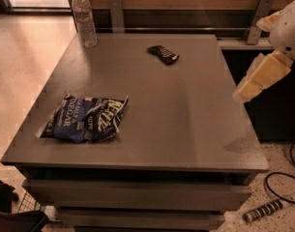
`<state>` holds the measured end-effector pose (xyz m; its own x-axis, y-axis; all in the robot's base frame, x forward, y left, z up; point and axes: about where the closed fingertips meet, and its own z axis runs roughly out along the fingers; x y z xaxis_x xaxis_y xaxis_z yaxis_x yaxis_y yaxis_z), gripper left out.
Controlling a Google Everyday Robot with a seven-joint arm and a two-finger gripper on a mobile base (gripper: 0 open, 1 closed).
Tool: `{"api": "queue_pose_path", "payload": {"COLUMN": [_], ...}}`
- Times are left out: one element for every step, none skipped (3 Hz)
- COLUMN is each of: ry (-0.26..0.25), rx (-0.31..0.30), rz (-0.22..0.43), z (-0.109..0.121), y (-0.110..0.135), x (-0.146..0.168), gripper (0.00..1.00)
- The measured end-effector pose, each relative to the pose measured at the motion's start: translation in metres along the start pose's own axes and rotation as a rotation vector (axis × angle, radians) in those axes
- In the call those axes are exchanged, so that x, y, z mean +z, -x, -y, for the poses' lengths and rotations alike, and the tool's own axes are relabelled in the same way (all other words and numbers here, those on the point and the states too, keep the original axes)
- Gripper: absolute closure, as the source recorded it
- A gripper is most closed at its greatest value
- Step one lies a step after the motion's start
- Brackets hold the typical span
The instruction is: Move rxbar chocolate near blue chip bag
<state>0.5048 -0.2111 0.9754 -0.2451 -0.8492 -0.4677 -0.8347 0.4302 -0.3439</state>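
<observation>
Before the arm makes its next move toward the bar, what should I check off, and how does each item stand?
1. rxbar chocolate visible, nothing on it: ok, lying on the table's far side.
2. blue chip bag located: ok, front left, well apart from the bar.
3. Room on the table beside the bag: ok, bare surface to the bag's right.
4. gripper over the bar: not ok, it hangs beyond the table's right edge.
5. water bottle out of the way: ok, upright at the far left corner.
</observation>
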Motion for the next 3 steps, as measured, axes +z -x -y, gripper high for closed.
{"api": "queue_pose_path", "payload": {"ry": [-0.015, -0.037, -0.141], "rx": [0.094, 0.198, 0.302], "rz": [0.183, 0.389, 0.566], "z": [0.018, 0.042, 0.094], "y": [0.007, 0.029, 0.050], "x": [0.039, 0.077, 0.111], "gripper": [0.00, 0.00, 0.00]}}
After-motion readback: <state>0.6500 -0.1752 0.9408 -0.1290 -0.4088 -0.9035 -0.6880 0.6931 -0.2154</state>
